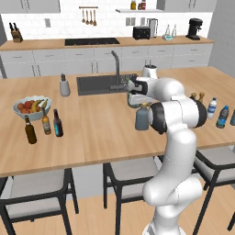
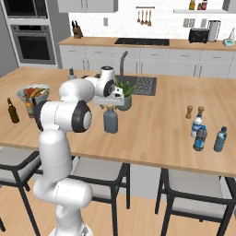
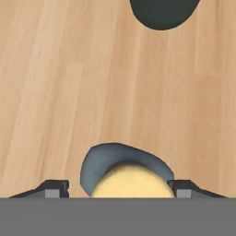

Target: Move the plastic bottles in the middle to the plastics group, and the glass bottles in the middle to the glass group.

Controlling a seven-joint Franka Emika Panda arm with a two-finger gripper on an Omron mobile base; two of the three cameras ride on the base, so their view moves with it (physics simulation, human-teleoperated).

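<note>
Hand view: gripper [image 3: 119, 188] spread wide over the corked flask [image 3: 124, 173], dark plant pot [image 3: 162, 13] just beyond.

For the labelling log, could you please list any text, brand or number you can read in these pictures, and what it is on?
No text can be read.
Beer bottle: blue label, print too small to read.
Amber bottle: pale label, blurred.
White-capped water bottle: blue label, no legible words.
Dark blue bottle and blue-tinted water bottle: too small to tell.
Grey-blue flask and its cork: plain, no markings.
</note>
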